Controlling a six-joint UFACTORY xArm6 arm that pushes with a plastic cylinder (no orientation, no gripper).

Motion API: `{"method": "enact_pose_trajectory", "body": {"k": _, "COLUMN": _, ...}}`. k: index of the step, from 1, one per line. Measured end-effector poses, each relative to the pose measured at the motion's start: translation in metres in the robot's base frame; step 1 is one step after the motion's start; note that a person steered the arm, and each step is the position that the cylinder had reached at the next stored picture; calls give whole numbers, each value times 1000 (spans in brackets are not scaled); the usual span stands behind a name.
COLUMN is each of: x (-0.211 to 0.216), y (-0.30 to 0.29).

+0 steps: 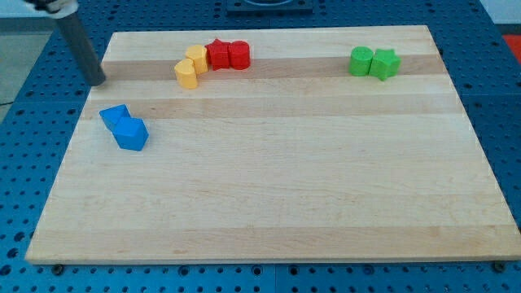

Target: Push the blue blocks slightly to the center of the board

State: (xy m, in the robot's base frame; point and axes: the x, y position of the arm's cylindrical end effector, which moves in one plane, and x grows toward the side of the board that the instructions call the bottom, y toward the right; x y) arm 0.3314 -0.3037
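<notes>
Clawless and holding nothing, my tip stands near, up-left of the touching blue blocks.

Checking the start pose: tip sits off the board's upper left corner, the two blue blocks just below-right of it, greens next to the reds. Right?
Not quite. In the camera view the green blocks sit alone at upper right; the yellow blocks adjoin the red blocks. My tip and the blue blocks are as stated.

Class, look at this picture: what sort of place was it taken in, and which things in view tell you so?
Probably a robotics lab bench. A wooden board lies on a blue perforated table, small coloured blocks such as the blue blocks sit on it, and my tip stands just off the board's upper left edge.
</notes>
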Motion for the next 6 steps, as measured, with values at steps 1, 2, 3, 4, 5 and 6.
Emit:
{"method": "enact_pose_trajectory", "body": {"k": 1, "x": 51, "y": 16}}
{"method": "enact_pose_trajectory", "body": {"k": 2, "x": 96, "y": 53}}
{"method": "enact_pose_trajectory", "body": {"k": 3, "x": 103, "y": 61}}
{"method": "enact_pose_trajectory", "body": {"k": 4, "x": 114, "y": 61}}
{"method": "enact_pose_trajectory", "body": {"k": 5, "x": 153, "y": 71}}
{"method": "enact_pose_trajectory", "body": {"k": 6, "x": 167, "y": 104}}
